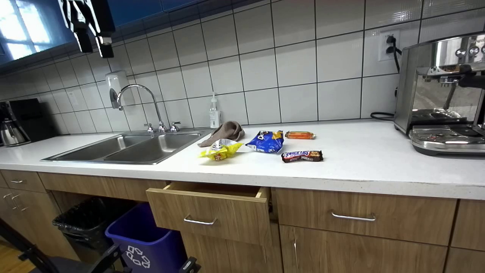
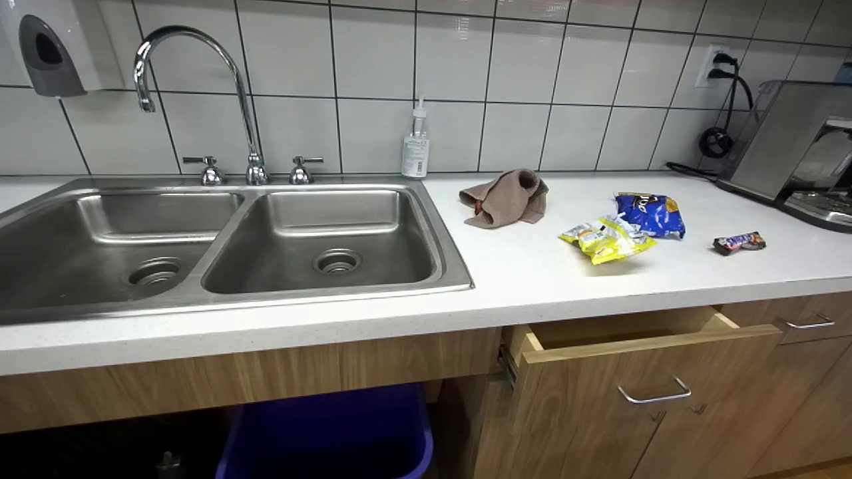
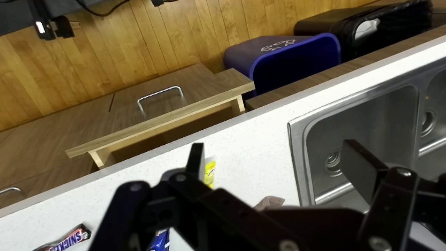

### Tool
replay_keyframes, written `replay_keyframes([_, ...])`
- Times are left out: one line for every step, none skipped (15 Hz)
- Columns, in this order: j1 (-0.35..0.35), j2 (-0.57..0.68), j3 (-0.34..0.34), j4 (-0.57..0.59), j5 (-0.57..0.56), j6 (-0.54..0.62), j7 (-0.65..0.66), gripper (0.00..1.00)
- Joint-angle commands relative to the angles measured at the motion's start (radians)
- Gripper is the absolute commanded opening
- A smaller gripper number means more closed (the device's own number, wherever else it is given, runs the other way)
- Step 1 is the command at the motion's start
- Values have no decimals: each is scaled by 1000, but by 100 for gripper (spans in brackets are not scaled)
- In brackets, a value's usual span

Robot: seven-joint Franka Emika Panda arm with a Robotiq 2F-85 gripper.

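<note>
"Two black fingers (image 3: 360,170) stand wide apart as the robot's gripper (image 1: 96,50) hangs high over a kitchen counter (image 1: 363,151)."

"Does it have hold of anything?"

"Nothing; both fingertips are clear of every surface."

"And beneath it?"

"Well below the gripper, a yellow bag (image 1: 221,149) lies on the counter, partly hidden behind one finger in the wrist view. A blue Doritos bag (image 1: 266,141) sits just beside it, and a Snickers bar (image 1: 302,156) lies past the outer side of that same finger."

"What else lies lower than the fingers?"

"A crumpled brown cloth (image 2: 506,199), near the two bags, and a steel sink (image 2: 313,219), seen behind the opposite finger in the wrist view. Lower again, under the counter's edge, a wooden drawer (image 1: 235,212) stands pulled out, well apart from the gripper."
</note>
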Motion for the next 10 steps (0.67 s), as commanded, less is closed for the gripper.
replay_keyframes([-17,4,25,-25,9,51,-14,100])
replay_keyframes([-15,7,25,-30,9,63,-18,100])
replay_keyframes([-13,11,24,-36,9,77,-23,100])
replay_keyframes([-12,14,24,-44,8,93,-26,100])
replay_keyframes([-11,16,23,-51,7,106,-30,100])
replay_keyframes([-10,21,23,-58,6,124,-36,100])
replay_keyframes([-8,25,21,-65,4,138,-43,100])
replay_keyframes([-5,30,19,-72,3,153,-52,100])
replay_keyframes([-2,38,16,-78,1,167,-64,100])
replay_keyframes([0,46,13,-84,-1,180,-80,100])
